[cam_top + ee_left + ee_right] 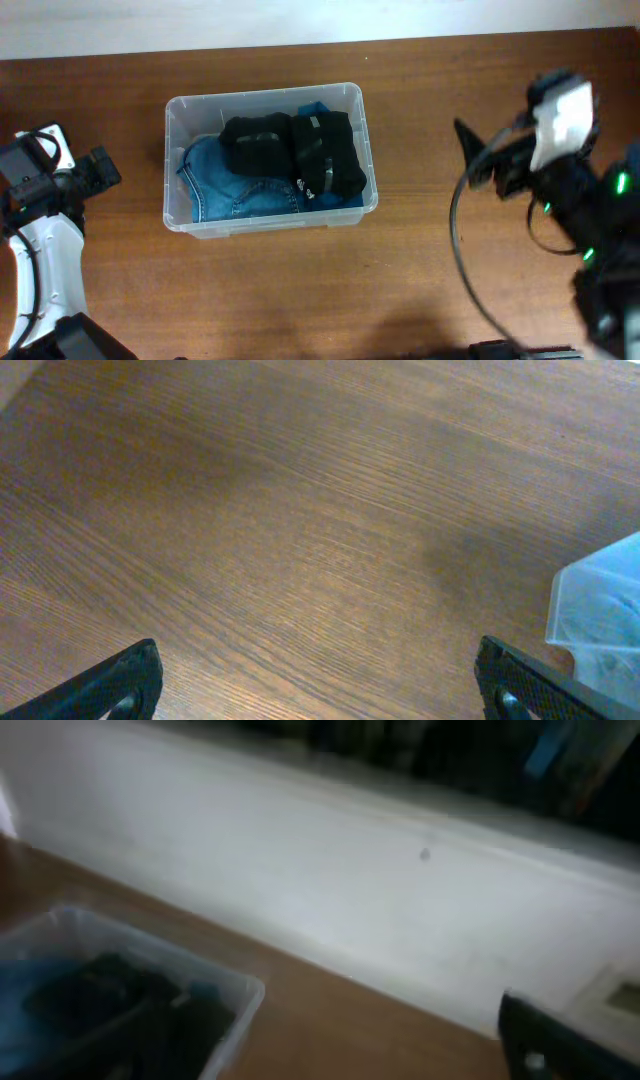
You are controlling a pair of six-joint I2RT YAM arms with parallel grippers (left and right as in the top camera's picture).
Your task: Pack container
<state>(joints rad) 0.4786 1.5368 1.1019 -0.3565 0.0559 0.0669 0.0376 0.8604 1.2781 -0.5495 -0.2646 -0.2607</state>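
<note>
The container (172, 160), a clear plastic tub, stands left of the table's middle. It holds folded blue jeans (225, 180) and black garments (295, 150). My left gripper (104, 170) is left of the tub, apart from it. In the left wrist view it (320, 685) is open wide and empty over bare wood, with a tub corner (600, 610) at the right edge. My right gripper (476, 150) hangs right of the tub, raised and empty. The blurred right wrist view shows one dark finger (535, 1040) at the bottom right and the tub (235, 995) at the lower left.
The brown wooden table (420, 260) ends at a white wall along the far edge (420, 20). A black cable (458, 240) loops down from the right arm over the table's right side.
</note>
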